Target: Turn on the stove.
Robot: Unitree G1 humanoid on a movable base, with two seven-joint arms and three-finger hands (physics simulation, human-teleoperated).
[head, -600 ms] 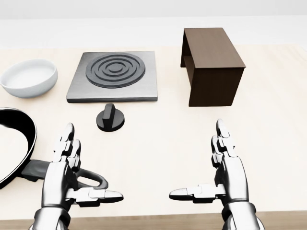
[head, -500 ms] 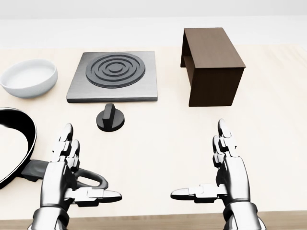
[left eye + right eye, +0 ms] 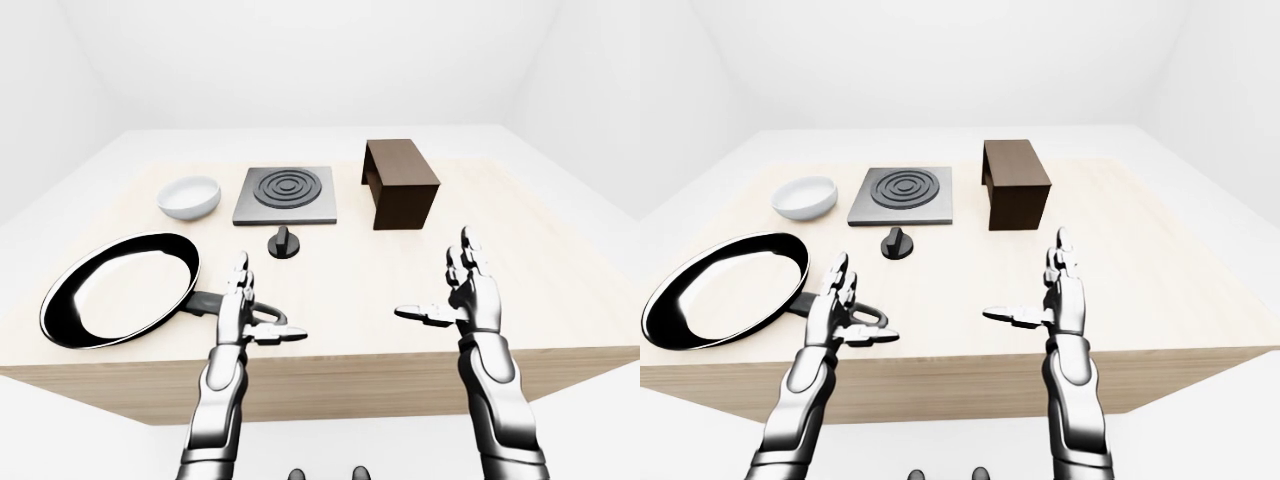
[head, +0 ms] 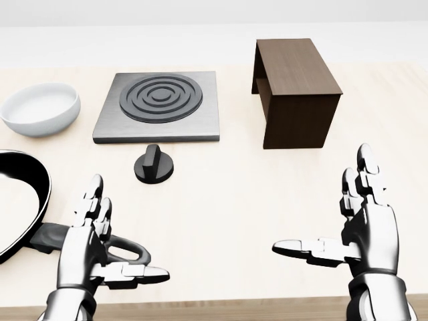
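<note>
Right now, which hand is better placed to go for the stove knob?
Probably left. The left hand hovers open below the knob, slightly to its left in the head view; the right hand is open too, but far off to the right.

A pale wooden worktop (image 3: 560, 260) was seen filling the middle of the left-eye view, its thick light edge running across from 8 to 4 o'clock. White walls were seen behind it, meeting in soft corners at 11 and 1 o'clock. A white floor was seen around and below the worktop, toward 6 o'clock. The room was lit evenly and softly, with only faint shadows cast.
</note>
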